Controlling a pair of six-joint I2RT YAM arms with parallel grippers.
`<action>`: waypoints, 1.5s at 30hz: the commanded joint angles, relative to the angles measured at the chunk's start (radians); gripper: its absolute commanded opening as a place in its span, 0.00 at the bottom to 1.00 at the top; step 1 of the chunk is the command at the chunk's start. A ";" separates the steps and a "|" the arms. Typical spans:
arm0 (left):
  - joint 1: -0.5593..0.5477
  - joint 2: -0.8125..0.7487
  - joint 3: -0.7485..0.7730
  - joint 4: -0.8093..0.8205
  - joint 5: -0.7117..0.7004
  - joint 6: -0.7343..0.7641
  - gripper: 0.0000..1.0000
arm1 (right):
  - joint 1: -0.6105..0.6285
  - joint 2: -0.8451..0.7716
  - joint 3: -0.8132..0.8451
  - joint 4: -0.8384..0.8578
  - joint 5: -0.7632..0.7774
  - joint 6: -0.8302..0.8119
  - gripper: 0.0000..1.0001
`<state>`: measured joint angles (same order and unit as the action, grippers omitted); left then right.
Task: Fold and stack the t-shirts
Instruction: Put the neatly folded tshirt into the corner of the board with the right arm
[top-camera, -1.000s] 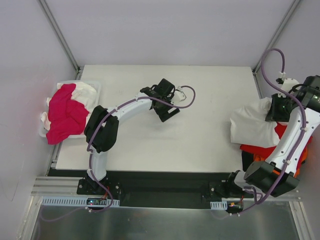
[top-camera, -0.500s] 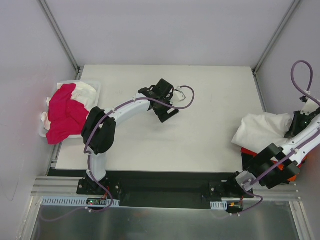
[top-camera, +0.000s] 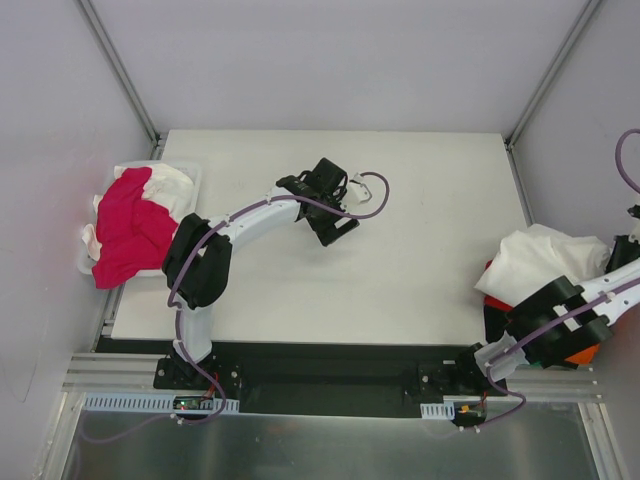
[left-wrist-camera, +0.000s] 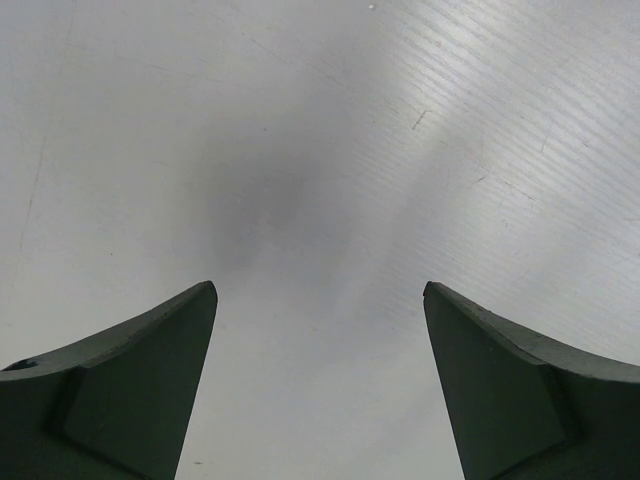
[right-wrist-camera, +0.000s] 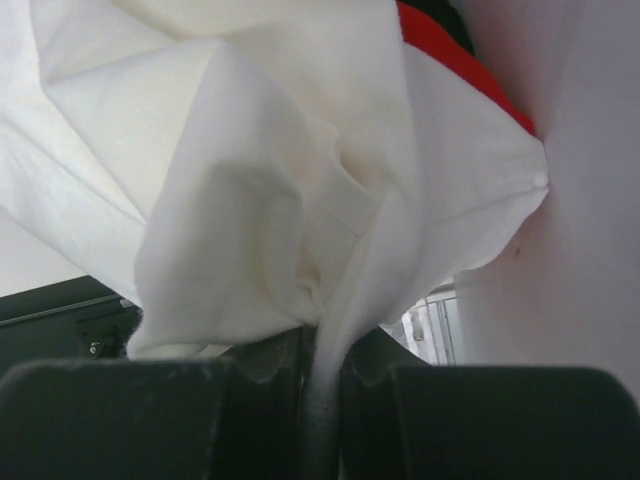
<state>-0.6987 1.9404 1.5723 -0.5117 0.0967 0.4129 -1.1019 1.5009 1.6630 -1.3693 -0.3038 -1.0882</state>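
A pale, off-white table fills the middle of the cell. Its top is matte and marked by fine scratches and a grain of thin parallel lines (plain only in the left wrist view, where a soft grey shadow and a streak of glare cross it). Smooth light-grey panels close it in: a back wall, a left wall and a right wall, joined at the far corners by two slanting metal posts. Along the near edge runs a black strip, then a brushed metal sheet with dull reflections. The light is even and diffuse.
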 joint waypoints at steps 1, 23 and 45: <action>0.004 -0.043 0.006 0.001 0.023 0.007 0.85 | -0.032 0.007 0.127 -0.205 0.061 -0.049 0.01; 0.004 -0.047 0.003 0.001 0.017 0.000 0.86 | -0.029 0.001 -0.039 -0.060 0.081 -0.067 0.49; 0.016 -0.051 0.020 0.027 0.000 -0.016 0.86 | 0.393 -0.317 0.020 0.133 0.397 0.103 1.00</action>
<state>-0.6979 1.9404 1.5723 -0.5011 0.0975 0.4103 -0.7818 1.2098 1.6394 -1.2861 -0.0368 -1.0428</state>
